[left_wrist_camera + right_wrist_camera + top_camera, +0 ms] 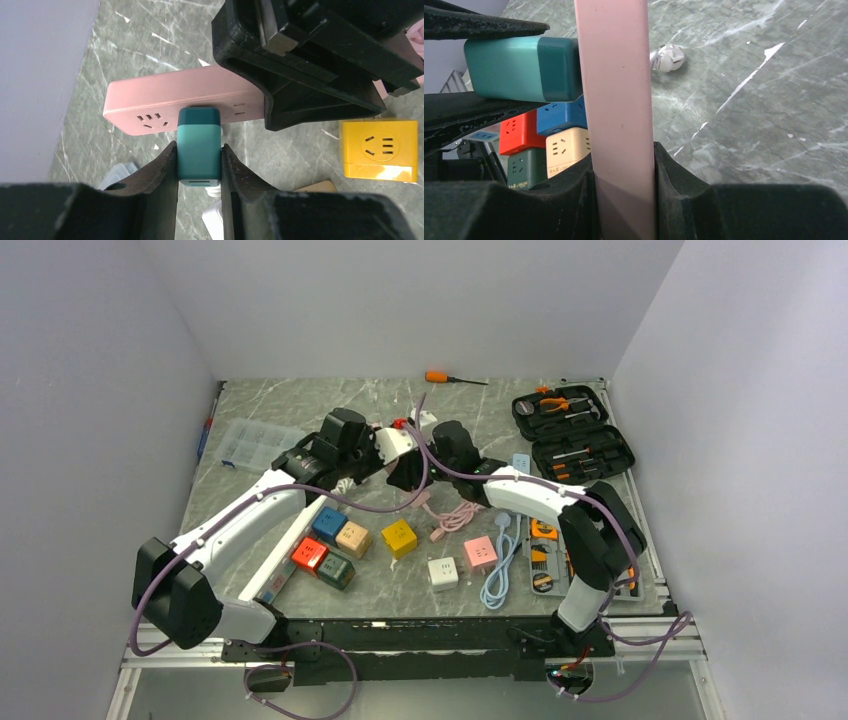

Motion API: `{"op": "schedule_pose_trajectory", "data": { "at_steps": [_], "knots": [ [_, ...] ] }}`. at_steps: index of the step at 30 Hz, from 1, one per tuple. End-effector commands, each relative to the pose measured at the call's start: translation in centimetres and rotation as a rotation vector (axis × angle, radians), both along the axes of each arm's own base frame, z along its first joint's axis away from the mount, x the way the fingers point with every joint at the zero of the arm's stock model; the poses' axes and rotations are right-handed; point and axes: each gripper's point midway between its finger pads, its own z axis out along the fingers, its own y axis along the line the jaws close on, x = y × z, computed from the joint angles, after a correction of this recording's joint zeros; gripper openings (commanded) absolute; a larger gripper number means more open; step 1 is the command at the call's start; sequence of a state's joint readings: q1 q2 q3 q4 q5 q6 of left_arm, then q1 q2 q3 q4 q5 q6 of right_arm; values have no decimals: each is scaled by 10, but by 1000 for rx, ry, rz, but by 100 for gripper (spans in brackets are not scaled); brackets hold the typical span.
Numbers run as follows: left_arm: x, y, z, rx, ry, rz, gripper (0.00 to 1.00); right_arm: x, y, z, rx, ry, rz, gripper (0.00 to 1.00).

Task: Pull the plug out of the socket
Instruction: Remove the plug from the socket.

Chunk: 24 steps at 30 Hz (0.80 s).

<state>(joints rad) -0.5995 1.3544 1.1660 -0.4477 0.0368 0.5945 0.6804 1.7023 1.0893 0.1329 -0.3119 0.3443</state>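
Note:
A teal plug (199,147) sits plugged into a pink power strip (175,102), held above the table. My left gripper (199,165) is shut on the plug, one finger on each side. My right gripper (624,165) is shut on the pink strip (616,90) and holds it edge-on; the teal plug (519,67) sticks out of its left face there. In the top view both grippers meet at the table's middle back, left gripper (385,452) and right gripper (410,468), and the strip and plug are mostly hidden between them.
Coloured socket cubes lie near the front: blue (328,523), tan (353,539), red (310,556), green (337,570), yellow (398,537), white (443,573), pink (480,554). A tool case (572,432) is back right, a clear box (255,445) back left, a screwdriver (450,379) at the back.

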Motion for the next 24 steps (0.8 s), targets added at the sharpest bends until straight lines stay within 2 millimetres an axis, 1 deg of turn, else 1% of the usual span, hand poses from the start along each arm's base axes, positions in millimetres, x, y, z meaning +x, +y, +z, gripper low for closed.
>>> {"op": "schedule_pose_trajectory", "data": {
  "at_steps": [1, 2, 4, 6, 9, 14, 19, 24],
  "knots": [
    [-20, 30, 5, 81, 19, 43, 0, 72, -110, -68, -221, 145, -488, 0],
    [-21, 29, 6, 74, 19, 42, 0, 72, -106, -68, -196, 156, -471, 0],
    [-23, 28, 6, 58, 22, 42, 0, 73, -105, -70, -169, 174, -463, 0],
    [-26, 28, 6, 48, 25, 41, 0, 78, -107, -73, -166, 177, -468, 0],
    [-29, 30, 6, 41, 22, 43, 0, 80, -110, -79, -157, 200, -468, 0],
    [-34, 29, 13, 9, 11, 37, 0, 81, -110, -83, -100, 222, -457, 0],
    [-40, 27, 19, -8, 7, 14, 0, 83, -113, -89, -131, 220, -456, 0],
    [-41, 27, 23, -8, 3, 7, 0, 89, -120, -84, -172, 186, -481, 0]
  ]
}}
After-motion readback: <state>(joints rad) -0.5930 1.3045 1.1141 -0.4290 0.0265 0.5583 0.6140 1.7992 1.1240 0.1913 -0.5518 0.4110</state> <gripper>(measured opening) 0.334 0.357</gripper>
